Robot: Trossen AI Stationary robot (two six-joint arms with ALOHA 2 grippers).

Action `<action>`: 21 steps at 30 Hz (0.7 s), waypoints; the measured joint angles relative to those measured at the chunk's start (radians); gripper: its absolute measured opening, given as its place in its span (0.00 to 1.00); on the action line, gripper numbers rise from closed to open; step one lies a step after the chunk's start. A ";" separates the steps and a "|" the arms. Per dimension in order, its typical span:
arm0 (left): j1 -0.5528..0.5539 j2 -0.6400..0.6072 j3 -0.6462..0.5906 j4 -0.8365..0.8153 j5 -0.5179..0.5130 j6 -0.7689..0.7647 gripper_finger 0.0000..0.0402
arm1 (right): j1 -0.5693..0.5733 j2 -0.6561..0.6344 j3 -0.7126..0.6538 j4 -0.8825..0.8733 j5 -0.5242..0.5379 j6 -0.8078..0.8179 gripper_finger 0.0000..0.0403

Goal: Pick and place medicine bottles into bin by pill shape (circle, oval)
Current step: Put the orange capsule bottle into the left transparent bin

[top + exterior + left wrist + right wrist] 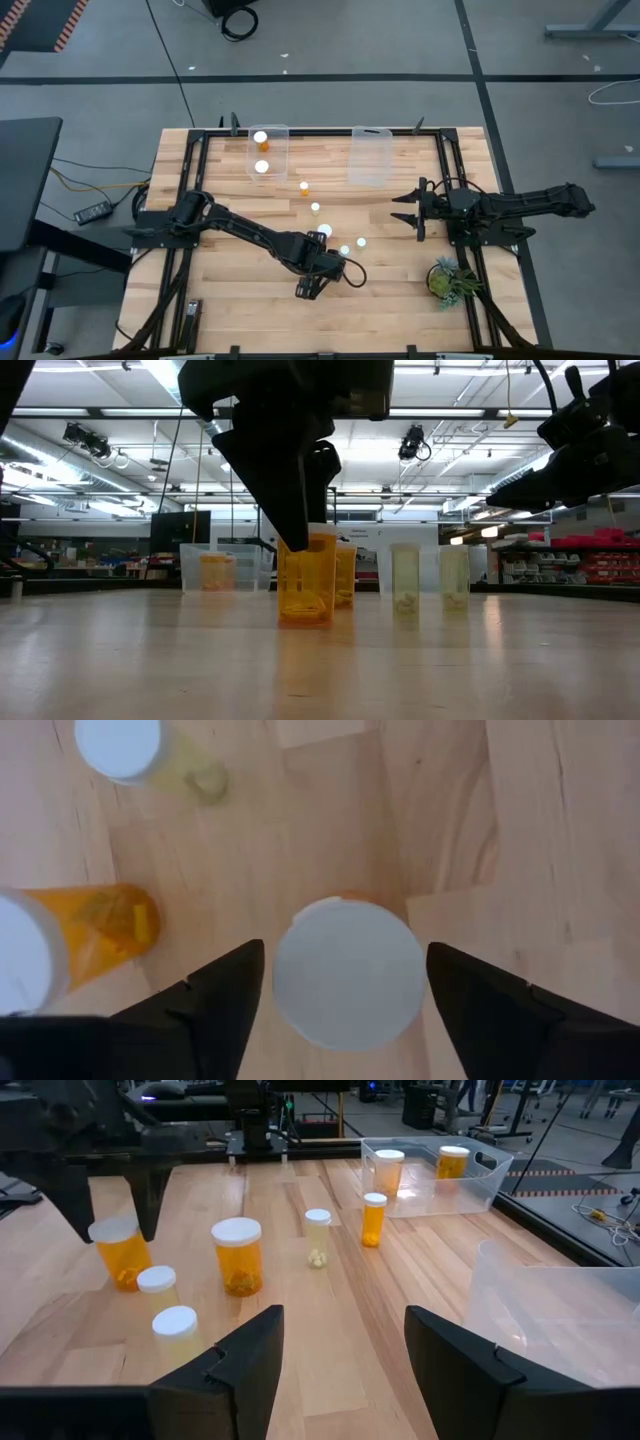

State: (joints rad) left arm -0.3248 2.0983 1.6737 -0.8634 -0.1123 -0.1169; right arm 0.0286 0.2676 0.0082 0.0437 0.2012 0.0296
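Several small orange or pale bottles with white caps stand on the wooden table (240,290). My left gripper (345,990) points down, open, one finger on each side of a wide-capped orange bottle (348,972) with a narrow gap at each side. The same bottle shows in the low view (307,585) and the right wrist view (120,1250); in the high view my left gripper (322,268) hides it. My right gripper (345,1350) is open and empty at the table's right (403,210).
Other bottles stand close by: a wide one (323,232), two small ones (345,250) (361,241), and two more (315,208) (304,186) farther back. The far left clear bin (268,152) holds two bottles; the right clear bin (370,155) holds none. A green plant (447,280) stands near right.
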 joint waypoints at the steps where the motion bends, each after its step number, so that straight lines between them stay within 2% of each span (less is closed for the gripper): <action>1: 0.000 0.000 0.000 0.000 0.000 0.000 0.68 | 0.000 0.000 0.000 0.000 0.000 0.000 0.54; 11: 0.001 0.000 0.001 0.000 0.000 -0.002 0.53 | 0.000 0.000 0.000 0.000 0.000 0.000 0.54; 21: 0.003 0.000 0.042 -0.021 0.000 -0.002 0.57 | 0.000 0.000 0.000 0.000 0.000 0.000 0.54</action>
State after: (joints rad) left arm -0.3217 2.0979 1.7153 -0.8846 -0.1123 -0.1188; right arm 0.0284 0.2676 0.0082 0.0436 0.2012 0.0296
